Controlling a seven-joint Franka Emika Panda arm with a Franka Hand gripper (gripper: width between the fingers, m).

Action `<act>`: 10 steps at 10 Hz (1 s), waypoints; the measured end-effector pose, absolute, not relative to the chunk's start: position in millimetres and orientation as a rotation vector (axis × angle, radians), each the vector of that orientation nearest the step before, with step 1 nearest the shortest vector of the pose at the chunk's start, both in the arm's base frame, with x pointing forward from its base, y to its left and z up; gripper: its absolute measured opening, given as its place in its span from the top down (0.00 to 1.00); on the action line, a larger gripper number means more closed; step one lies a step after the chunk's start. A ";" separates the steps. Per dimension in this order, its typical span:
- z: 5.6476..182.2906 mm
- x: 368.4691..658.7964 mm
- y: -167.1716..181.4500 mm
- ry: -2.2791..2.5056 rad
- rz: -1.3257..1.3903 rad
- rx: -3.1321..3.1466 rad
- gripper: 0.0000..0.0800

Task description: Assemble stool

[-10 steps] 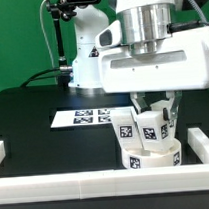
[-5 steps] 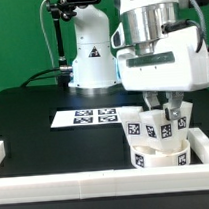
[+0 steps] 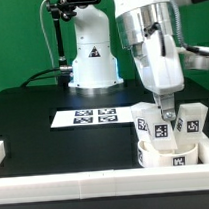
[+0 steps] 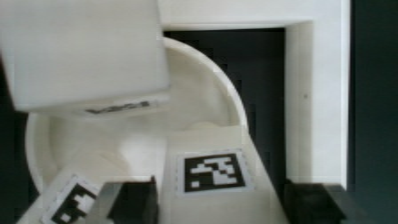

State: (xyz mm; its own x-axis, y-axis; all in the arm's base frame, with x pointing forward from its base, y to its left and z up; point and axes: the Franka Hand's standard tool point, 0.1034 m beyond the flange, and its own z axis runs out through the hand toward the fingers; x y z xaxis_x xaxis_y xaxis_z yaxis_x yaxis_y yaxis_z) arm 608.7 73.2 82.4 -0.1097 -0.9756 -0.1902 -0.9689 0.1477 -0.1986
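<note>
Shifted toward the frame's right over the last second: arm, tool and the stool stack all moved together, and the wrist is now visibly tilted rather than vertical. Bench (image 3: 33,109) is black, with white border rails (image 3: 67,185) along the near edge and the right side; the marker board (image 3: 88,117) lies flat mid-frame, untouched. Seat (image 3: 168,156), the thick round disc, sits at lower right of the exterior view, tucked into the rail corner, touching or very near both rails. Legs (image 3: 154,127) lean at angles on it, tags facing the camera; another leg (image 3: 194,119) is just to the right. Tool (image 3: 169,115) reaches down between them; wrist view shows a tagged leg (image 4: 214,170) between the dark fingers (image 4: 128,196), so I read it as clamped on that leg, not certain. Step in hand, my judgement: turning and sliding the whole stool into place by one leg, corner used as a brace. Next move calls for opening the fingers to release the leg and lifting away.
</note>
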 end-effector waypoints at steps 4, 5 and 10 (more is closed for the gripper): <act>83.3 608.6 72.6 2.167 -0.027 -1.872 0.47; 88.8 610.6 71.5 2.128 -0.036 -1.908 0.27; 112.1 619.1 65.1 1.761 -0.131 -2.227 0.19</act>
